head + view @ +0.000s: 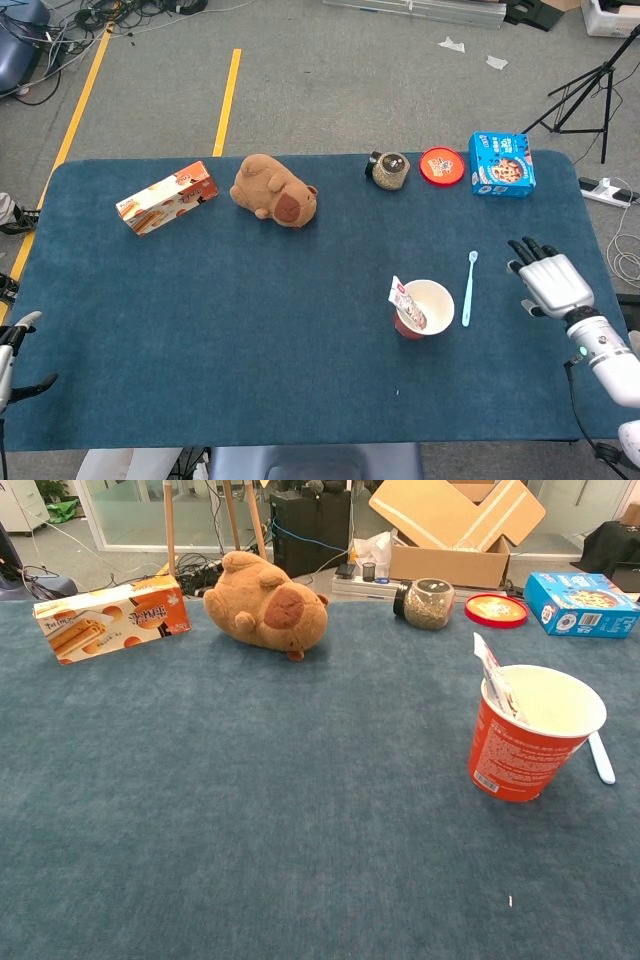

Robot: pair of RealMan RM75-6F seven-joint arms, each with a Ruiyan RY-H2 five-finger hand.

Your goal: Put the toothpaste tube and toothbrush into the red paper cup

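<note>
The red paper cup (424, 309) (531, 735) stands upright on the blue table, right of centre. The toothpaste tube (406, 301) (495, 678) leans inside it against the left rim, its end sticking out. A light blue toothbrush (468, 287) (600, 757) lies flat on the cloth just right of the cup. My right hand (550, 281) hovers near the table's right edge, fingers spread, holding nothing, well right of the toothbrush. Only a sliver of my left hand (18, 355) shows at the head view's lower left edge.
Along the far side sit an orange snack box (166, 197), a brown plush animal (273, 191), a small jar (389, 169), a red lid (442, 165) and a blue biscuit box (502, 164). A tripod stands off the far right corner.
</note>
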